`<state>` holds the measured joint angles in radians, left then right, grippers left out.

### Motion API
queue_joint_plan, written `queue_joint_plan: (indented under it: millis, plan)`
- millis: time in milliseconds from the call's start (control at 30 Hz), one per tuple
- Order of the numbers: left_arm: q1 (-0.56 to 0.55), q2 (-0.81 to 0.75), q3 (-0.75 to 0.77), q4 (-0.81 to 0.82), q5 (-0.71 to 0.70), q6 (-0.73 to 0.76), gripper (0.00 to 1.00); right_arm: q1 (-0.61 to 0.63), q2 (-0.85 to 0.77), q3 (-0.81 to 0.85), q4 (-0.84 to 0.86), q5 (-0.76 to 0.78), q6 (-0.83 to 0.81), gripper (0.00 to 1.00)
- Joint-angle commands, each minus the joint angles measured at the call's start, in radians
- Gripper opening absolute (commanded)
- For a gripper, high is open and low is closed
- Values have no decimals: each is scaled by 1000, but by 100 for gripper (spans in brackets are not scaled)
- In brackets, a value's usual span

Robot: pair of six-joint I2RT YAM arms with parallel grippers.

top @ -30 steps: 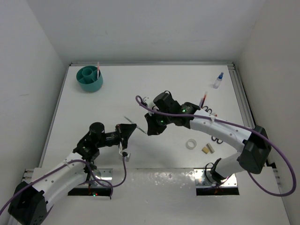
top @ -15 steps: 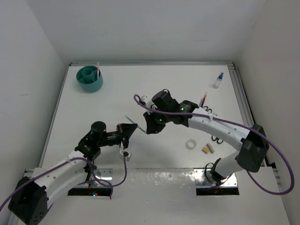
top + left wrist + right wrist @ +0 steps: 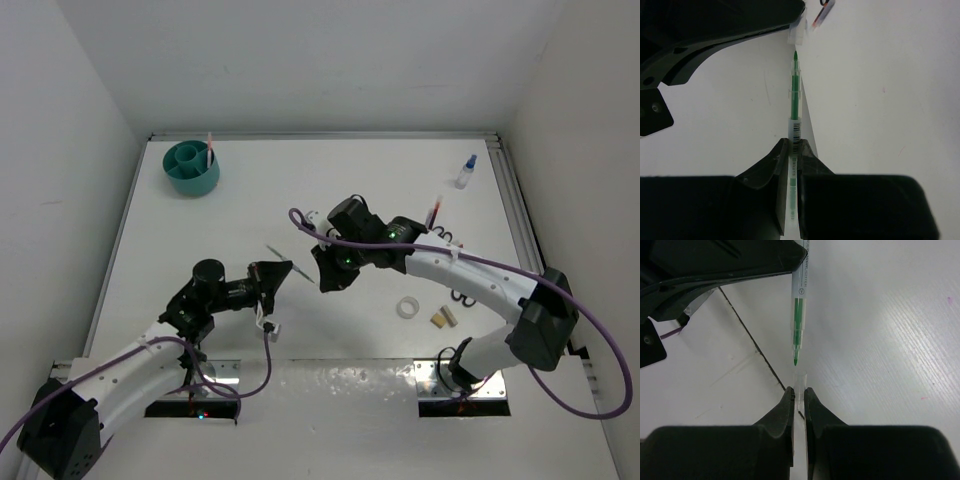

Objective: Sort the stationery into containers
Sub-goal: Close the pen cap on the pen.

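Left claw (image 3: 794, 150) pinches the green pen (image 3: 795, 95) by its middle, mid-worktop (image 3: 350, 180). Long axis runs straight at the right claw (image 3: 798, 395), tip leading. Right claw is pressed on a small clear cap (image 3: 800, 384), apparently the pen's, just short of the tip and in line. Teal pot (image 3: 195, 185) is far left, nearer the left arm.
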<state>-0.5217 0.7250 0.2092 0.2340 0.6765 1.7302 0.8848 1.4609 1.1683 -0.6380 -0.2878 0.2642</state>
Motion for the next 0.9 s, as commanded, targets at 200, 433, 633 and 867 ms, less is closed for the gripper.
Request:
queue_joint_plan:
  millis: [200,433,633,867]
  plan:
    - [6,-2,30,24,43,8,0,3,4,24,23,1,-8,0]
    - [2,-1,30,28,49,11,0,9,16,31,32,-5,-8,0]
    - [0,2,30,25,52,12,0,9,21,37,46,-4,-5,0]
    - [-1,2,25,18,54,23,0,11,19,39,55,-7,1,0]
